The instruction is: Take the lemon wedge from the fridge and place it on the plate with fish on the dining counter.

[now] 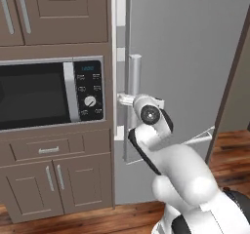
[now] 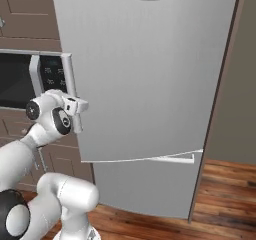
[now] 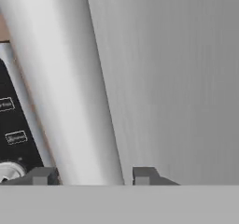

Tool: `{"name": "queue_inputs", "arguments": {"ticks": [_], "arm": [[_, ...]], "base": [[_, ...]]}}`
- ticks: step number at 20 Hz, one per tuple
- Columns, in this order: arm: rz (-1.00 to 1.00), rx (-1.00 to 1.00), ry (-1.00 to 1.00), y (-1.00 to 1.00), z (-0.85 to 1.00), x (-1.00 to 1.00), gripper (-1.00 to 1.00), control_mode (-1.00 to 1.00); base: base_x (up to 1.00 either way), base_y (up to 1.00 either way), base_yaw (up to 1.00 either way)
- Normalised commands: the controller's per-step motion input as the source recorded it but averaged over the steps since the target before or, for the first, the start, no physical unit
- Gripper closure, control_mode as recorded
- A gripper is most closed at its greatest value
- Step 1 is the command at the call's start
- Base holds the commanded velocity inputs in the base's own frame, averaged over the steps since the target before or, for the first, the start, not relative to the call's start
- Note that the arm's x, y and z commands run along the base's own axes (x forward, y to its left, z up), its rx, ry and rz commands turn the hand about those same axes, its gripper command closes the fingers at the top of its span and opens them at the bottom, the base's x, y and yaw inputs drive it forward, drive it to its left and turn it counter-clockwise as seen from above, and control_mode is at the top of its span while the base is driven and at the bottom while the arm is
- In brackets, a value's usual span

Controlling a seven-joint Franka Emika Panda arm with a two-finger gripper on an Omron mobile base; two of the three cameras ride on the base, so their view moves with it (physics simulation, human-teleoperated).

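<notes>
With my claw (image 3: 88,175) up against the fridge (image 2: 150,84), one fingertip (image 3: 44,175) sits on each side of the pale bar handle (image 3: 70,87); the tips straddle it, but I cannot tell whether they press on it. From the left, the door stands slightly ajar, and my wrist (image 1: 150,113) is at the handle's lower part. Just left of the fridge is the black microwave (image 1: 49,94), cabinets (image 1: 53,179) below it, wood floor (image 2: 225,194) under all.
</notes>
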Motion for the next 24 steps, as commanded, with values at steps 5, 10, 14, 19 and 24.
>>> {"name": "queue_inputs", "arguments": {"ticks": [5,10,14,19,24], "arm": [[-0.28,0.13,-0.14,-0.99,0.24,-1.00,1.00,-1.00],[-0.33,0.13,-0.10,-1.00,0.28,-1.00,1.00,-1.00],[-0.10,0.17,-0.10,-0.48,0.40,-0.71,1.00,-1.00],[0.00,0.04,0.01,0.00,0.15,-0.21,1.00,-1.00],[-0.03,-0.01,0.09,0.25,0.00,0.02,-1.00,-1.00]], "base": [[0.00,0.00,0.00],[0.00,0.00,0.00],[0.00,0.00,0.00],[0.00,0.00,0.00],[0.00,0.00,0.00]]}}
